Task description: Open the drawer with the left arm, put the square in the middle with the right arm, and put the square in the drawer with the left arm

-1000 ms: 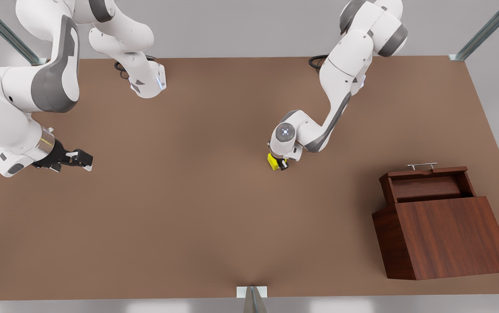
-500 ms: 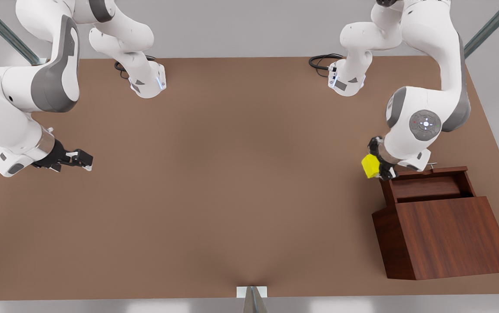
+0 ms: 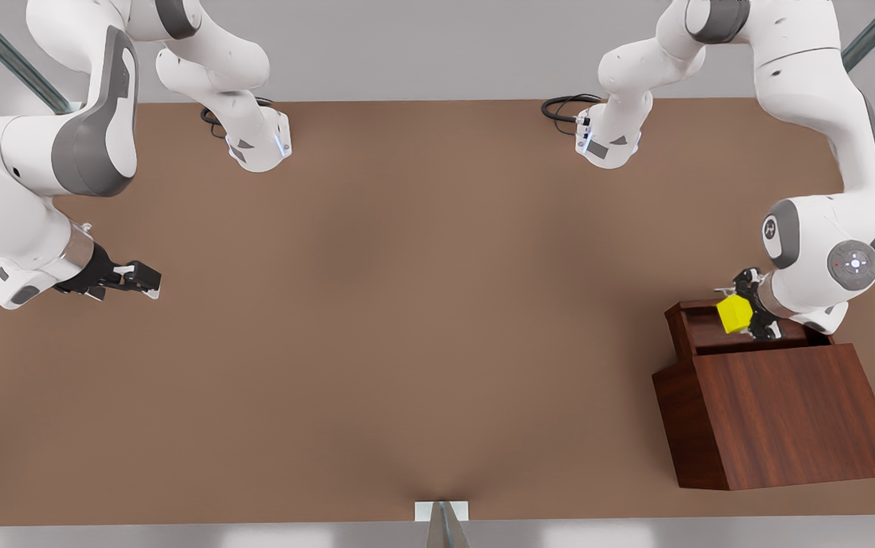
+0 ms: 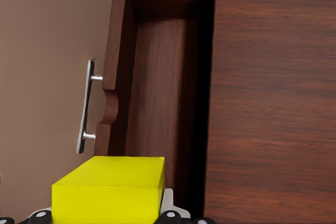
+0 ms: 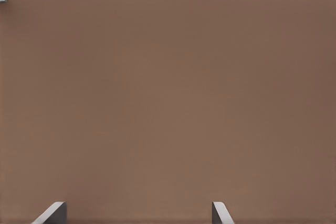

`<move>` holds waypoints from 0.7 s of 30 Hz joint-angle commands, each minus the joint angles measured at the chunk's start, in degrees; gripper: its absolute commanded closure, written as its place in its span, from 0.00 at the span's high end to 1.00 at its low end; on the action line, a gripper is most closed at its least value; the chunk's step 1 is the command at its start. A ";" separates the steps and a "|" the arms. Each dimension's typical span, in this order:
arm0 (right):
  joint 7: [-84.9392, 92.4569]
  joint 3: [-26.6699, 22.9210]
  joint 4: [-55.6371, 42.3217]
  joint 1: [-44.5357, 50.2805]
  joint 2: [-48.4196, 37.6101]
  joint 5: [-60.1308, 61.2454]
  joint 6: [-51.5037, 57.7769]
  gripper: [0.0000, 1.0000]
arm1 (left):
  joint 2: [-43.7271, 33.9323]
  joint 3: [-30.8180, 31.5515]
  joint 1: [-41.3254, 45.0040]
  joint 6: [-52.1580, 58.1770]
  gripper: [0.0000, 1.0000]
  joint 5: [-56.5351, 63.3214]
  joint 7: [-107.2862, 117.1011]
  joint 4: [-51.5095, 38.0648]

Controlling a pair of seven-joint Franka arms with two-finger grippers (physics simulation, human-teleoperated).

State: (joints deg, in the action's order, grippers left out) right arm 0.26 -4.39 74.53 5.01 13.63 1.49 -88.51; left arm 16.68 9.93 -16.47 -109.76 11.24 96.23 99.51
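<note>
The drawer (image 3: 700,329) stands pulled open at the top of the wooden cabinet (image 3: 787,411), at the front view's right. My left gripper (image 3: 743,315) hangs just over the open drawer, shut on the yellow square (image 3: 731,313). In the left wrist view the square (image 4: 107,192) sits between the black fingers (image 4: 170,216), above the drawer's inside (image 4: 157,87) and beside its silver handle (image 4: 84,109). My right gripper (image 3: 144,278) waits open at the front view's left, high over the table; its fingertips (image 5: 50,213) show wide apart.
The brown tabletop (image 3: 422,289) stretches between the two arms. Both arm bases (image 3: 258,144) (image 3: 608,141) stand at the far edge. A metal bracket (image 3: 441,511) sits at the near edge.
The left arm lifted the square off the table's middle and carried it toward the front view's right, to just above the open drawer. The right arm barely moved.
</note>
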 commanded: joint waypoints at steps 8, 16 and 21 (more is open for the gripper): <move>0.00 0.00 0.00 -0.09 0.08 0.00 0.00 1.00 | 2.21 -1.14 -1.90 -5.11 0.66 2.56 -0.95 0.16; 0.00 0.00 0.00 -0.09 0.08 0.00 0.00 1.00 | 3.35 -1.14 -3.13 -6.96 0.67 4.84 -2.45 -0.01; 0.00 0.00 0.00 0.00 0.17 0.09 0.00 1.00 | 3.79 -1.14 -3.13 -7.05 1.00 5.28 -2.80 -0.01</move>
State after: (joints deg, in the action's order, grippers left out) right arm 0.26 -4.39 74.53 5.01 13.72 1.58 -88.51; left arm 20.48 8.79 -19.60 -116.81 16.14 93.43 99.49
